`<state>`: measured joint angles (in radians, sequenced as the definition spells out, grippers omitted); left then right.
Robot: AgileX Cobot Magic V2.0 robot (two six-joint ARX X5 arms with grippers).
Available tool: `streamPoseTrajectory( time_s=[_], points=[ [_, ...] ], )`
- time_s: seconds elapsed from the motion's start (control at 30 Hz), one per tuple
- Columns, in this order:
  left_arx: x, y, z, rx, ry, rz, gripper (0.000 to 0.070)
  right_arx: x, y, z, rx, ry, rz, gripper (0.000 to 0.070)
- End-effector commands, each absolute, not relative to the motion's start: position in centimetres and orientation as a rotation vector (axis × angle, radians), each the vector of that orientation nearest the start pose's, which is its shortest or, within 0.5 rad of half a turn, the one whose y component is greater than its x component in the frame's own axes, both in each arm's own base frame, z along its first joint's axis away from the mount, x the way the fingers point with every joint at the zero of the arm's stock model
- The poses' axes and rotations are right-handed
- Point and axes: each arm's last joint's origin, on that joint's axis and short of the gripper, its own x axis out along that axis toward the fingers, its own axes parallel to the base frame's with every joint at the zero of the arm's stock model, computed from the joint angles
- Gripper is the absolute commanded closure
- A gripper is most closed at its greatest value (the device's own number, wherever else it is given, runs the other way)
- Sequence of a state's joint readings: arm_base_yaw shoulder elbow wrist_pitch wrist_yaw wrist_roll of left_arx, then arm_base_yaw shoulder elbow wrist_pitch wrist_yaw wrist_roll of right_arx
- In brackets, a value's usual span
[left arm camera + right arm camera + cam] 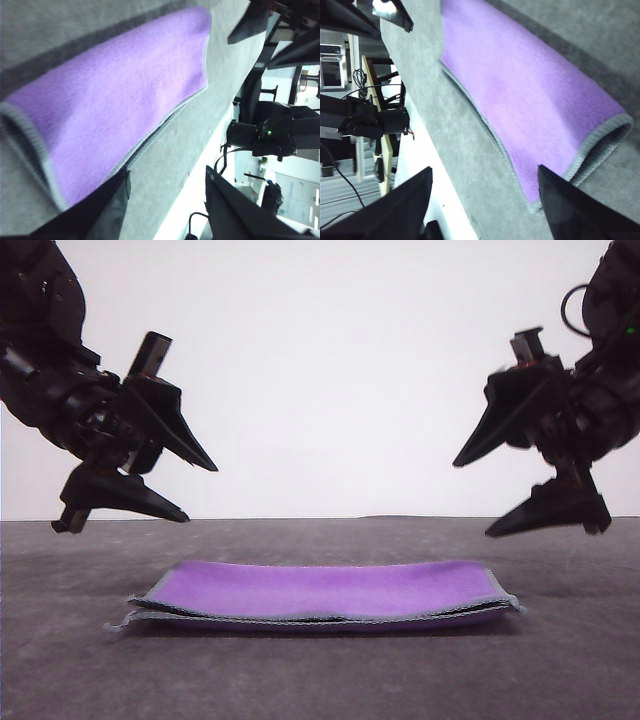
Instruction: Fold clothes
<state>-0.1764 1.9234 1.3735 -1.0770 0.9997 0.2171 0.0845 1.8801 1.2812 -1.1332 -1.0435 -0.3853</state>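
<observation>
Purple fleece faces up on the cloth, which lies folded in half on the grey counter, near the middle of the front view and slightly toward six o'clock. Its two layers are stacked, with a thin dark grey line of the other face showing between the light stitched hems along the near edge.

Your left claw hangs in the air at about ten o'clock from the cloth, jaws spread wide and holding nothing. Your right claw mirrors it at about two o'clock, also wide apart and empty. Both are well above the counter and clear of the fabric.

In the left wrist view, the cloth shows its open hemmed end gaping slightly, the layers not pressed flat. The right wrist view shows the same cloth with the end curling up off the counter.

If you mean to fold again, the likely trouble is catching only the top layer: the hems sit just offset, so a shallow pinch could peel the fold open. The soft fleece may also drag and bunch on the felt-like counter if one claw moves ahead of the other, leaving a skewed fold.
</observation>
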Motion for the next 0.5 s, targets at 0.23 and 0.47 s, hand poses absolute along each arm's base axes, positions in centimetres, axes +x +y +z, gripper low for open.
streamPoseTrajectory(
  time_s=[0.23,0.47],
  points=[
    [32.1,-6.3,25.9,-0.207,1.263,-0.822,0.0414,29.3,4.1,24.7,0.279,1.345,0.847,0.0277],
    [29.5,-4.7,30.5,-0.138,1.128,-0.703,0.0414,24.4,3.2,26.0,0.183,1.309,0.655,0.0276]
  ],
)
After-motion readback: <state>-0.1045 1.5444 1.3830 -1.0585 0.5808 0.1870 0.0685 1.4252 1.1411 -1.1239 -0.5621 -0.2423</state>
